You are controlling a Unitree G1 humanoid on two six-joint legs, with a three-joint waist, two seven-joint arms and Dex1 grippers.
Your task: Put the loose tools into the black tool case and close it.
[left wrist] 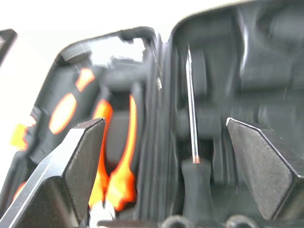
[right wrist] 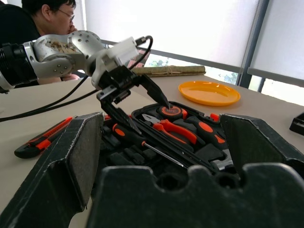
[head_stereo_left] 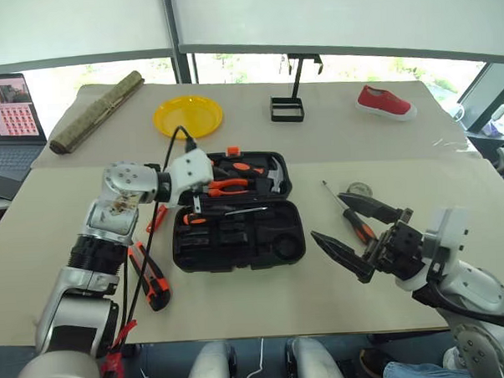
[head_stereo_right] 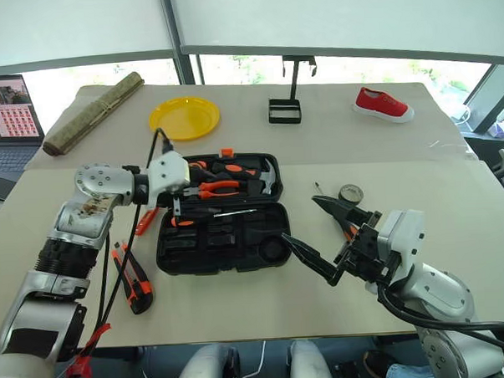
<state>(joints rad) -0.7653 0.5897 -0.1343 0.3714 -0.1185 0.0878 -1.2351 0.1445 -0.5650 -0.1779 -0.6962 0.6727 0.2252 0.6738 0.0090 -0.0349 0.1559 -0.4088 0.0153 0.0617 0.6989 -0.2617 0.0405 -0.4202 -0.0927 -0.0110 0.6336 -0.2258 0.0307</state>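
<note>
From the head views, the black tool case (head_stereo_left: 236,213) lies open in the middle of the table (head_stereo_left: 391,300), with free table surface in front of it and to its right. A screwdriver (head_stereo_left: 351,211) and a small tape roll (head_stereo_right: 350,192) lie loose on the right of the case; the utility knife (head_stereo_left: 151,277) lies on its left, near the front edge. The left gripper (head_stereo_left: 196,204) reaches in from the left, above the case, fingers apart and holding nothing. The right gripper (head_stereo_left: 354,230) hovers low over the right screwdriver, spread wide and empty.

In the left wrist view, a screwdriver (left wrist: 192,142) rests in a slot of the case between the open fingers (left wrist: 80,156), not touched.

In the right wrist view, the wide fingers (right wrist: 71,156) frame the case, with the pliers (right wrist: 173,130) inside it.
</note>
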